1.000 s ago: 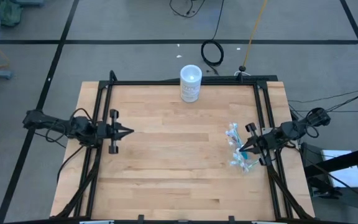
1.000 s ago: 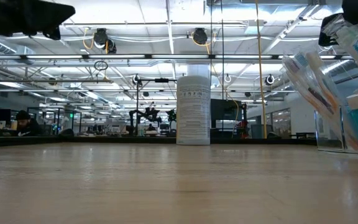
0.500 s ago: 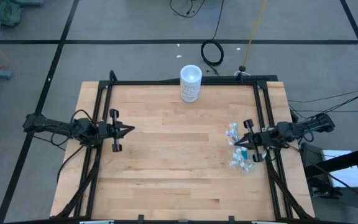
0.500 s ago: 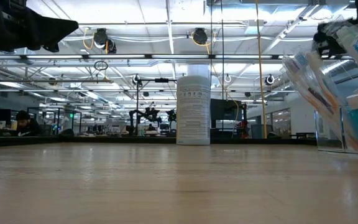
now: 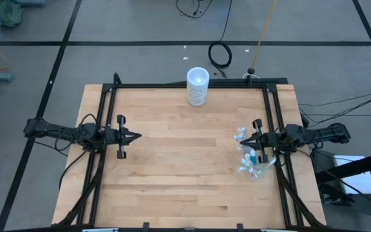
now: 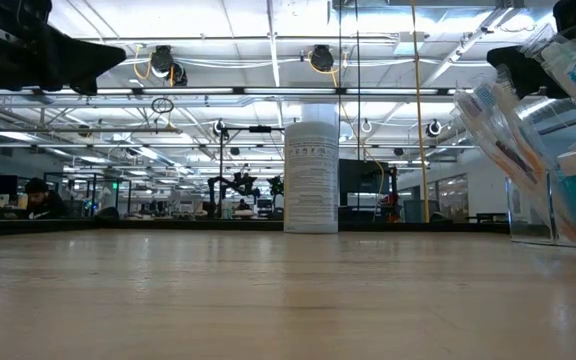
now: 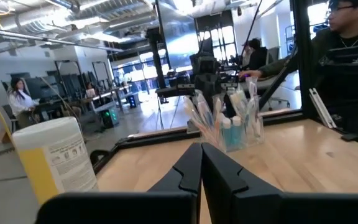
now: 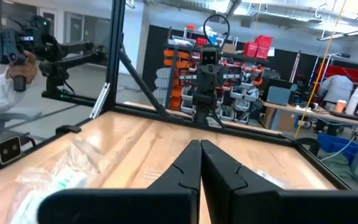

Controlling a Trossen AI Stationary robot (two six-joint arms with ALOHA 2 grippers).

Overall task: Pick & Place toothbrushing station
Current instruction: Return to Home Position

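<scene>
The toothbrushing station (image 5: 251, 156) stands on the table near its right edge. It is a clear cup (image 6: 566, 205) with pale toothbrushes (image 6: 503, 130) fanning upward and teal tubes inside, and it also shows in the left wrist view (image 7: 227, 121). My right gripper (image 5: 244, 143) is shut. It lies level above the brush tops (image 6: 516, 66), pointing toward the table's left. My left gripper (image 5: 138, 136) is shut near the left edge, level above the table and pointing right (image 7: 201, 152).
A frosted container with a white lid (image 5: 198, 86) stands at the table's far edge, middle (image 6: 311, 178). A black frame (image 5: 172, 85) runs around the tabletop. A person (image 7: 353, 50) sits beyond the right edge. A person's hand (image 8: 11, 68) holds a controller beside the table.
My right gripper has swung toward the far edge, from slanting toward the near left to pointing straight left, and has sunk a little over the brushes. My left gripper has sunk slightly. The station has stayed where it was.
</scene>
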